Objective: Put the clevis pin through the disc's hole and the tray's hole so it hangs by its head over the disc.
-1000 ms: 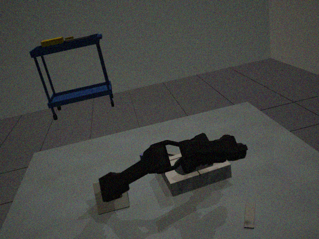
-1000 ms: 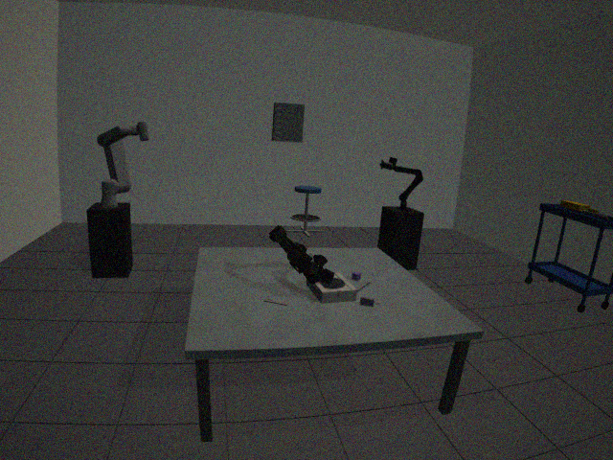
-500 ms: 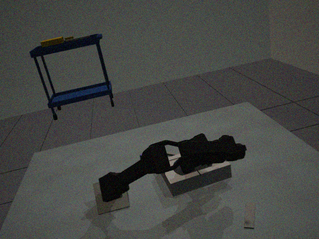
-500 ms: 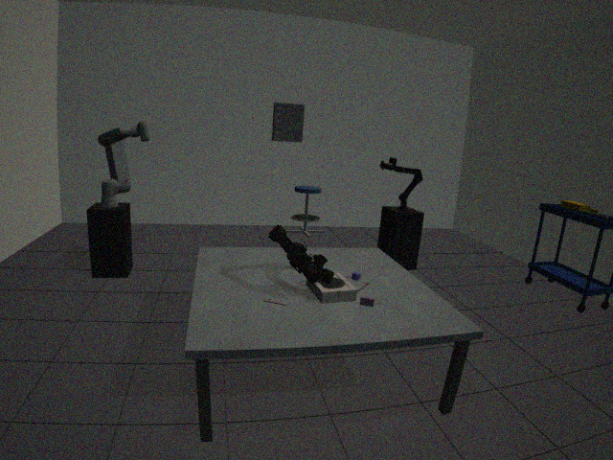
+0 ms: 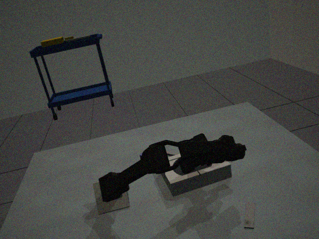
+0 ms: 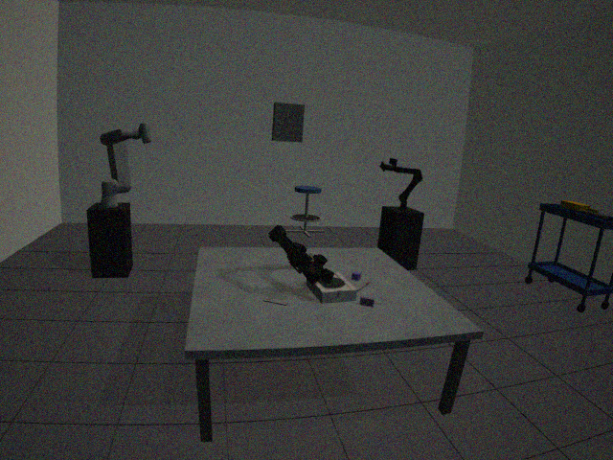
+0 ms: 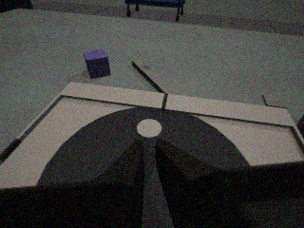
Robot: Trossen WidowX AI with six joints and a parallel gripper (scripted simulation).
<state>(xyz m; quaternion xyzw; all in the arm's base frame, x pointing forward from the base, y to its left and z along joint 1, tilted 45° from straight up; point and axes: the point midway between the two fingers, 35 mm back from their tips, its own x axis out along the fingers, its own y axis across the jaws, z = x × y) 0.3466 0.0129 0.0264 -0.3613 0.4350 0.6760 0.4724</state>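
The pincer (image 7: 148,145) is nearly closed, gripping the pin (image 7: 149,128) just under its pale round head, which shows above the fingertips; beneath the pincer, the dark disc (image 7: 71,152) lies inside the rimmed tray (image 7: 114,96) (image 5: 203,183) (image 6: 339,296); whether the pin's tip has entered either hole is hidden; beyond the pincer and tray, a purple cube (image 7: 97,64) (image 6: 355,275) sits on the table (image 7: 214,57) (image 5: 77,164) (image 6: 277,332).
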